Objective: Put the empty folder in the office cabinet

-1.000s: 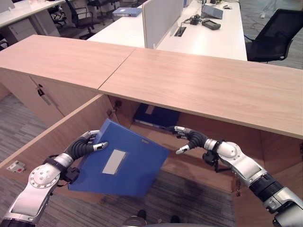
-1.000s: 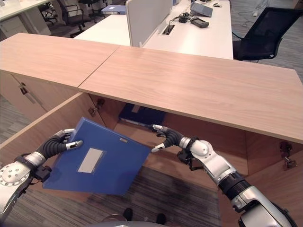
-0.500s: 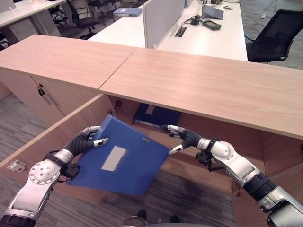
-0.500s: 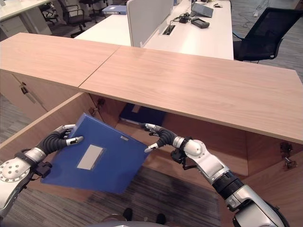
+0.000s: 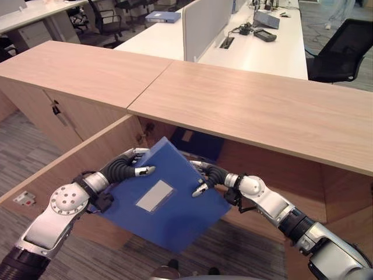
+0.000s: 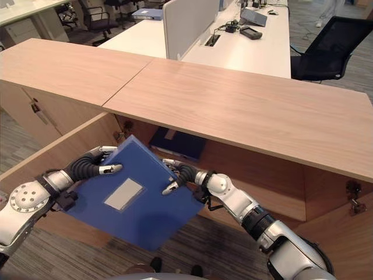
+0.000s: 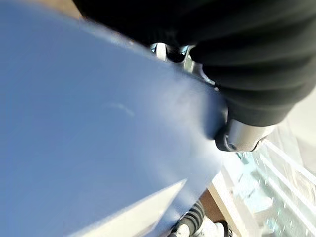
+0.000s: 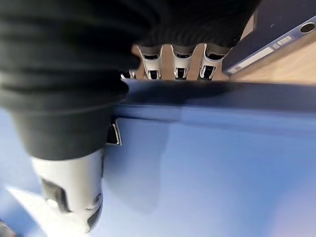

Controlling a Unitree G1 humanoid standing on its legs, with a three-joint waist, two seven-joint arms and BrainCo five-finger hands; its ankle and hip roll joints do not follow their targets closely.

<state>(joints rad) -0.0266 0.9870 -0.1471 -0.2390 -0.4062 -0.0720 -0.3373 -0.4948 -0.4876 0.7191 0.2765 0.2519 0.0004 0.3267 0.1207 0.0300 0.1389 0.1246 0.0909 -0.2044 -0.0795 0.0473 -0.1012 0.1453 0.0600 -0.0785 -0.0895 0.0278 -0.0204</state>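
Observation:
I hold a blue folder (image 5: 175, 210) with a white label in my left hand, tilted, in front of the open office cabinet (image 5: 262, 111). My left hand (image 5: 123, 169) is shut on its upper left edge, thumb on the cover. On the upper right edge my right hand (image 5: 211, 175) is still open, thumb on the face (image 8: 222, 168) and fingers (image 8: 177, 61) reaching over the edge. The left wrist view has the folder (image 7: 74, 123) close against the hand (image 7: 242, 136). A second, darker blue folder (image 5: 201, 143) lies flat inside the cabinet, behind the held one.
The cabinet's door (image 5: 70, 175) stands swung open at the left, close to my left arm. A closed cabinet (image 5: 64, 70) adjoins on the left. White desks with a divider (image 5: 204, 23) and a black chair (image 5: 344, 52) stand behind.
My right hand has moved left and reached the folder's right edge. The folder has risen and moved towards the cabinet opening, held by my left hand only.

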